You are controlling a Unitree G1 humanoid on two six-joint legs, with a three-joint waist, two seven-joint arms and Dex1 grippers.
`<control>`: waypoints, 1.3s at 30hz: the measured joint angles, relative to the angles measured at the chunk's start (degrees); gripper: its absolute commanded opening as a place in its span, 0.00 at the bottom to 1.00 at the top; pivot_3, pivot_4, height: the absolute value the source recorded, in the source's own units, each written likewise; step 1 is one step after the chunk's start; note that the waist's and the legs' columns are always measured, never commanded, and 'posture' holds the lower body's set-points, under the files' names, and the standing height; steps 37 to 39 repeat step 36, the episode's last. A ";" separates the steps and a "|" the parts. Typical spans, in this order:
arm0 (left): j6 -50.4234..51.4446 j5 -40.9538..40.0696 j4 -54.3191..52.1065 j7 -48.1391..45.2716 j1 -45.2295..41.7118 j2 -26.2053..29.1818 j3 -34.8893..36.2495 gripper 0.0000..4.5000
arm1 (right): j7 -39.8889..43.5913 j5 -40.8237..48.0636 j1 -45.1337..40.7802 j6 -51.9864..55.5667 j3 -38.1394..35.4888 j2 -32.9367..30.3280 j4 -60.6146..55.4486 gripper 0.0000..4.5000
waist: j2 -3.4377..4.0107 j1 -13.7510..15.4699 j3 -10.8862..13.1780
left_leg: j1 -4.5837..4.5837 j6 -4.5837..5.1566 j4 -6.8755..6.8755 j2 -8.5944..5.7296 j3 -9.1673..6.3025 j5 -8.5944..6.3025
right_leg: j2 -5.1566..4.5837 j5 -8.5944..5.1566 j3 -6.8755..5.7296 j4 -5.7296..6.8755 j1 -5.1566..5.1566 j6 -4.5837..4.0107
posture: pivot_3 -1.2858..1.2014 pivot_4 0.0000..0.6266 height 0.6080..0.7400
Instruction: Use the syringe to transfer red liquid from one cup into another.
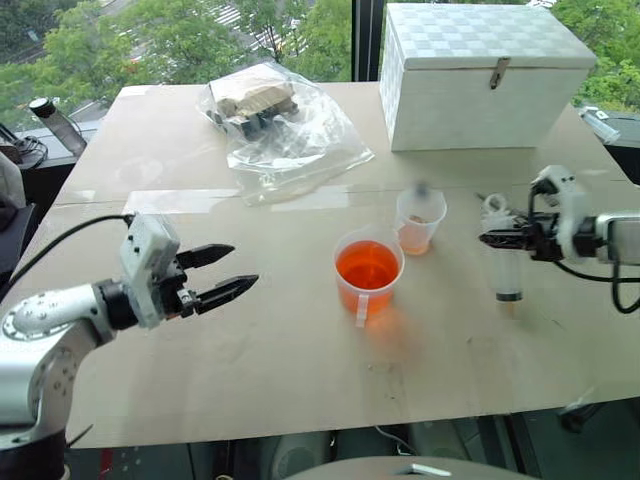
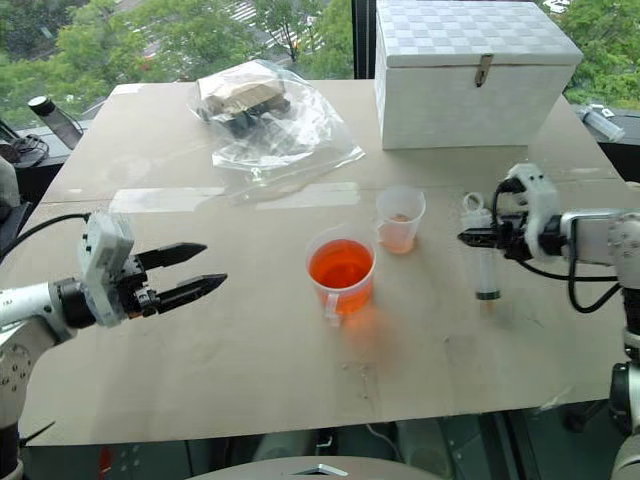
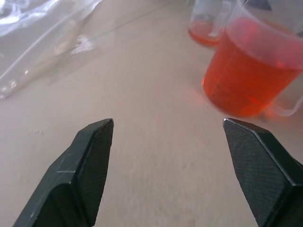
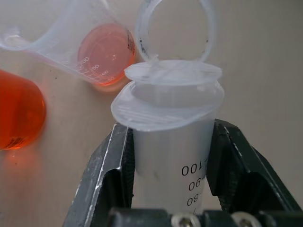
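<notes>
Right tool grips upright syringe beside small cup.

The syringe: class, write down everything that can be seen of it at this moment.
The large clear plastic syringe stands upright with its short tip down on the pale wooden table, to the right of the two cups. Its thick barrel carries printed number markings, a flat flange rims its top, and the plunger, pushed in, ends in a ring-shaped loop. A dark seal sits low in the barrel. The right gripper has a black finger on each side of the barrel, just below the flange.
</notes>
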 measured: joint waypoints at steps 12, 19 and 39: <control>-9.33 6.69 -4.32 10.50 11.94 -7.78 -1.94 0.84 | 25.95 -4.30 27.28 -32.77 -13.24 -4.34 -2.41 0.99 | 0.05 1.03 -0.27 | -0.02 0.21 -0.33 0.00 -0.08 -0.13 | -0.02 0.01 -0.14 -0.69 0.23 0.02 | 0.52 0.24 1.00; -19.08 13.75 -3.74 15.54 17.78 -14.96 -7.44 0.84 | 33.91 -10.36 48.28 -57.92 -23.16 3.64 4.90 0.99 | 0.29 0.37 -0.57 | 0.52 0.40 -0.49 0.01 0.03 -0.25 | 0.03 0.01 -0.02 -0.71 0.64 0.01 | 0.52 0.24 1.00; -25.84 15.66 -3.69 15.29 24.68 -15.90 -11.07 0.84 | 33.86 -16.15 49.41 -76.28 -21.48 9.37 12.08 0.99 | 0.72 -0.38 -0.88 | 1.14 0.40 -0.73 0.04 0.09 -0.26 | -0.03 0.02 0.07 -0.86 1.13 -0.15 | 0.52 0.24 1.00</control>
